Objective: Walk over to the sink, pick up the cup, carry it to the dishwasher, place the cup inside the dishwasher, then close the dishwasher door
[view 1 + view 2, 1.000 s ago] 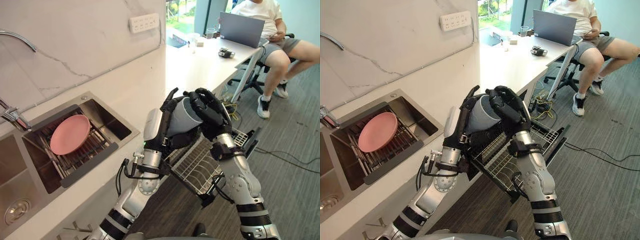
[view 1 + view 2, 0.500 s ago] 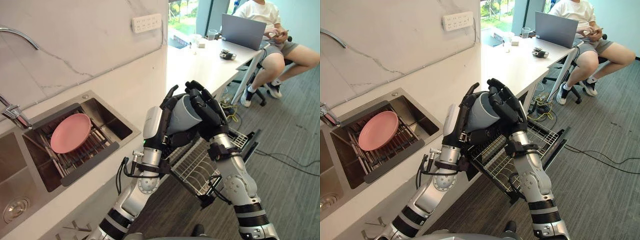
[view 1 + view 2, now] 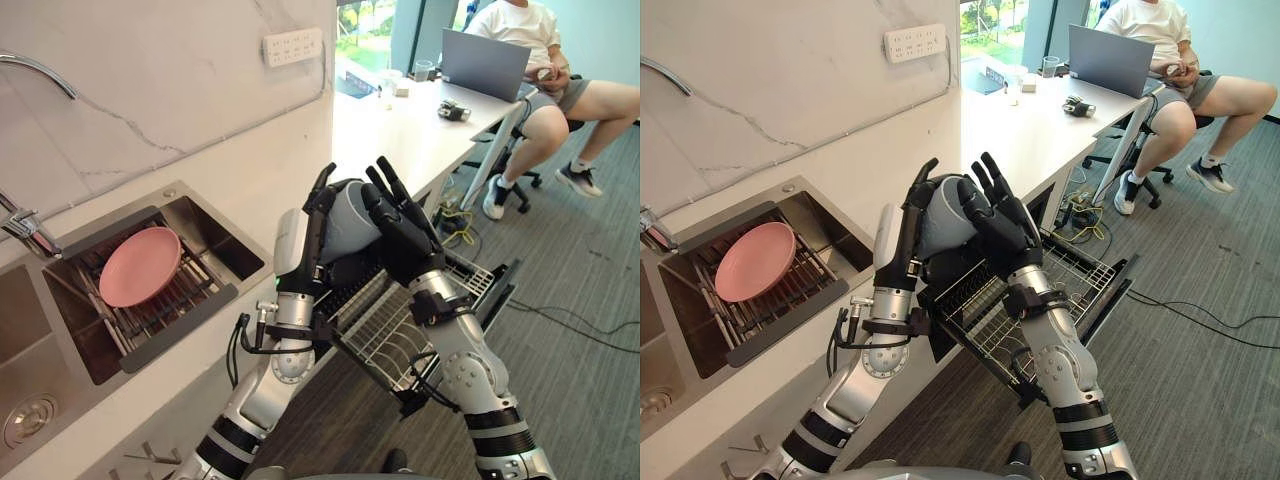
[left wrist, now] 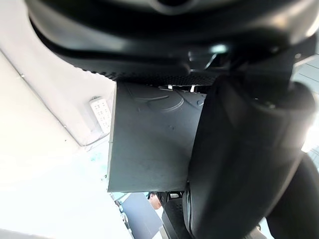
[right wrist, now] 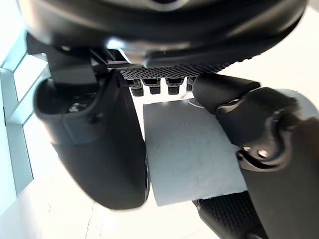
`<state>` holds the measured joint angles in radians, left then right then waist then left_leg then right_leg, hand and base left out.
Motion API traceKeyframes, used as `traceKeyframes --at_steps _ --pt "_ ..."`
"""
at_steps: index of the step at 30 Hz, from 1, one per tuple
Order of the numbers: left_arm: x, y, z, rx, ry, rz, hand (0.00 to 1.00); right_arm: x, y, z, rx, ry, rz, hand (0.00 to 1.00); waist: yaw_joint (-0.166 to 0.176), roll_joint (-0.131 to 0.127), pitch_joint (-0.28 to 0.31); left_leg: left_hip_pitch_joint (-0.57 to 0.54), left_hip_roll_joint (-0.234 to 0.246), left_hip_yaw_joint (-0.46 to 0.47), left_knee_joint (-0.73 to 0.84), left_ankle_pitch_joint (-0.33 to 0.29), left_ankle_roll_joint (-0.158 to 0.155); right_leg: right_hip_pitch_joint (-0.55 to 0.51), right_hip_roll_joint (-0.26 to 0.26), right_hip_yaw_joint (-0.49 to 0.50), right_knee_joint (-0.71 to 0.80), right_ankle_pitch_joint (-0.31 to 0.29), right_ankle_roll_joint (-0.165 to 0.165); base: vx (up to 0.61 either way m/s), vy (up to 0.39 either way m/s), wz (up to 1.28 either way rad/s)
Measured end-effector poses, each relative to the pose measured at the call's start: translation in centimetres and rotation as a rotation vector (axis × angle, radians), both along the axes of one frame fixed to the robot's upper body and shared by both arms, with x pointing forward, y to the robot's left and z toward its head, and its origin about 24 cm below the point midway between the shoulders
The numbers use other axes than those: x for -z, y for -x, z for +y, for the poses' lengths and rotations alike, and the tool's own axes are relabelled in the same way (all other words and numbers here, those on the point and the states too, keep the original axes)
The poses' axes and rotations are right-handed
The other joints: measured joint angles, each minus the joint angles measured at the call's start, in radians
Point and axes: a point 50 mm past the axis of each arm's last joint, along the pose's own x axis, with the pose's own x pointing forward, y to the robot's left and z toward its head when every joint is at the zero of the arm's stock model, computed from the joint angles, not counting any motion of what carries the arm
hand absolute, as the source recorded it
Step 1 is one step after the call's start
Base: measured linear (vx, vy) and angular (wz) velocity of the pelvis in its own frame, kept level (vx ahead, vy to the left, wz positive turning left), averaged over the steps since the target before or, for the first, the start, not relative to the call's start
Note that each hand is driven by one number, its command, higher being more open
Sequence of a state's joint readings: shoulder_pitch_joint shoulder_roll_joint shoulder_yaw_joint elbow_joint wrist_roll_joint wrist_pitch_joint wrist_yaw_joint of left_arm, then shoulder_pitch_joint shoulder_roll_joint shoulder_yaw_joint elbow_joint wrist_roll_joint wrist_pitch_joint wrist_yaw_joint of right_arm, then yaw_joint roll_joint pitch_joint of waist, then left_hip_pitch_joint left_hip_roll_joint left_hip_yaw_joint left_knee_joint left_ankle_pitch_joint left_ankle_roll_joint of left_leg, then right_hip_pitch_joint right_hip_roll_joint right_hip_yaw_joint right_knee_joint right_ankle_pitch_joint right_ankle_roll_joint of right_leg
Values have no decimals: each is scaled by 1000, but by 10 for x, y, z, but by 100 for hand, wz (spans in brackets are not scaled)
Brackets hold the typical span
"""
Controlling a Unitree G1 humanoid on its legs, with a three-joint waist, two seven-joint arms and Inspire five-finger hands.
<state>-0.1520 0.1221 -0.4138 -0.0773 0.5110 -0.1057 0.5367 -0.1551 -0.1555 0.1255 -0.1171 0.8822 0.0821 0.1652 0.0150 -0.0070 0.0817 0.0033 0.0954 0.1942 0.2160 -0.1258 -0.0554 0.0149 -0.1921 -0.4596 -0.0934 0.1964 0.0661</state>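
The grey cup (image 3: 345, 215) hangs between both hands, off the desk's (image 3: 400, 140) front edge; the left hand (image 3: 305, 230) curls thumb and fingers round it; the right hand (image 3: 400, 235) is open, its fingers spread loose beside the cup's mouth; the cup's long axis is tilted, and the pulled-out dishwasher rack (image 3: 385, 330) lies directly below.

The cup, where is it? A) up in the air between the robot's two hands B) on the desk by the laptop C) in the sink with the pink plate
A: the grey cup sits between the left hand and the right hand, above the dishwasher rack.
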Motion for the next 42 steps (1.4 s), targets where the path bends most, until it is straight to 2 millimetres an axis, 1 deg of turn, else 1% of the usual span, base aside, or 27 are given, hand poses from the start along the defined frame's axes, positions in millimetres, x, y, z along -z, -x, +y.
traceKeyframes --at_steps 3,5,9,16,20,24,29,32,35,42 --pt "-10 -6 13 -74 44 -49 0 5 5 6 -60 5 8 100 1 -4 -2 0 0 0 0 0 0 0 0 1 0 0 0 0 0 0" --pt "-11 -7 15 -85 48 -55 0 5 6 8 -74 3 0 100 3 -6 -3 0 -1 0 -1 0 0 0 0 1 0 0 0 0 0 0" --pt "-11 -7 15 -85 47 -55 0 4 6 9 -88 13 -9 100 6 -12 -6 1 -1 0 -2 0 0 0 -1 0 0 0 0 0 0 0" --pt "-9 -7 16 -88 43 -50 0 2 7 11 -113 17 -19 100 7 -12 -5 0 -2 0 -3 0 0 0 -1 1 0 1 1 0 0 0" --pt "-10 -7 17 -88 45 -56 0 -3 8 11 -101 15 -30 100 8 -12 -5 -1 -2 0 -3 0 0 0 -1 1 0 1 2 0 0 0" --pt "-11 -6 15 -65 45 -68 0 -6 8 11 -79 12 -23 100 11 -12 -5 -1 -3 -2 -3 0 0 2 -1 0 0 1 2 0 0 0" --pt "-9 -4 7 -16 30 -55 0 -5 7 11 -43 15 12 100 14 -12 -5 -1 -4 -6 -3 1 2 5 -3 -5 0 1 2 0 0 1" --pt "-9 -4 5 4 21 -47 0 -4 6 15 -54 32 25 100 14 -12 -5 -1 -5 -8 -2 1 2 6 -4 -7 0 1 2 0 0 0" --pt "-9 -3 2 24 16 -45 0 -4 6 16 -53 40 33 100 19 -12 -5 -2 -7 -12 -2 2 3 8 -6 -11 0 1 2 0 0 5" --pt "-10 -2 -1 54 3 -38 0 -3 4 15 -35 137 22 100 21 -13 -5 -6 -9 -19 2 2 4 10 -8 -19 0 1 2 0 0 2"
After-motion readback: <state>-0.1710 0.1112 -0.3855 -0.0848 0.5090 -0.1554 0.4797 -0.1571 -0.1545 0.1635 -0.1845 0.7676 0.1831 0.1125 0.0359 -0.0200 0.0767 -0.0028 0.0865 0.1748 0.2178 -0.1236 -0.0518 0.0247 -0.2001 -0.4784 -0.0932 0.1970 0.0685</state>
